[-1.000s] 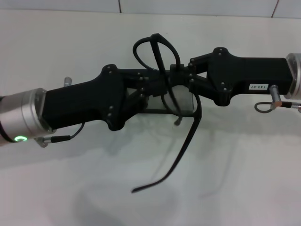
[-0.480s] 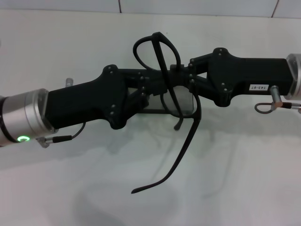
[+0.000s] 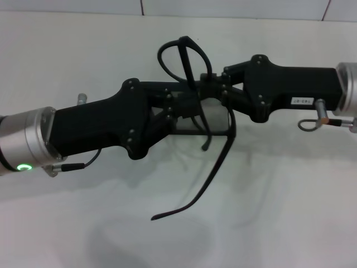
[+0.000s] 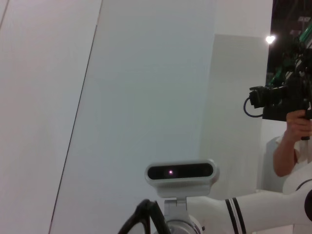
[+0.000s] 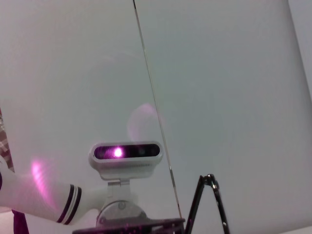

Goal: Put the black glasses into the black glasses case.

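Glasses [image 3: 192,84] hang between the left gripper [image 3: 177,109] and right gripper [image 3: 217,89], both clamped on them; casing remains undone.

Table: a plain white tabletop [image 3: 290,212] is filling the head view, catching soft grey shadows.
Far edge: a pale tiled wall [image 3: 234,8] with thin dark seams is running behind it.
Behind: white wall panels [image 5: 234,73] are showing, a dark seam [image 5: 151,97] crossing them.
Light: a bright lamp [image 4: 269,39] is glowing in a dark corner.
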`<state>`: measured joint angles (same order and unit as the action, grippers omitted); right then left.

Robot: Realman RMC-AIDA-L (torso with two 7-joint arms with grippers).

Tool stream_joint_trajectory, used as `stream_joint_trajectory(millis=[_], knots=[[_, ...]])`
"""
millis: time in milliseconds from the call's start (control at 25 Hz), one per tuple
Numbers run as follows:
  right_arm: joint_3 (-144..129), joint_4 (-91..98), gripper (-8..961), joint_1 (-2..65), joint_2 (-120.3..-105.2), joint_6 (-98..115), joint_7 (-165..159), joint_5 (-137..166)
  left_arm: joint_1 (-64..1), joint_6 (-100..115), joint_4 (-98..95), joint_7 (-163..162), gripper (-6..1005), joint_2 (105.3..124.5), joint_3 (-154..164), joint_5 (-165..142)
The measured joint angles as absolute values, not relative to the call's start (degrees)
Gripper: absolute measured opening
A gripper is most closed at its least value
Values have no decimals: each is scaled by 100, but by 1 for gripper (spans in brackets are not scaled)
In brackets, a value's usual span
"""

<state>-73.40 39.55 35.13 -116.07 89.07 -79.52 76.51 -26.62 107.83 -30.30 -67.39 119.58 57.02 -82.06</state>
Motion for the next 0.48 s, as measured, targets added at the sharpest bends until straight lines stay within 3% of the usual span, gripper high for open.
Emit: stream_joint_trajectory(millis=[480], knots=[[-7481, 3479, 68, 3913, -11619, 8949, -7812, 7518, -2615, 10594, -2882, -6611, 50, 11954, 5670, -8210]])
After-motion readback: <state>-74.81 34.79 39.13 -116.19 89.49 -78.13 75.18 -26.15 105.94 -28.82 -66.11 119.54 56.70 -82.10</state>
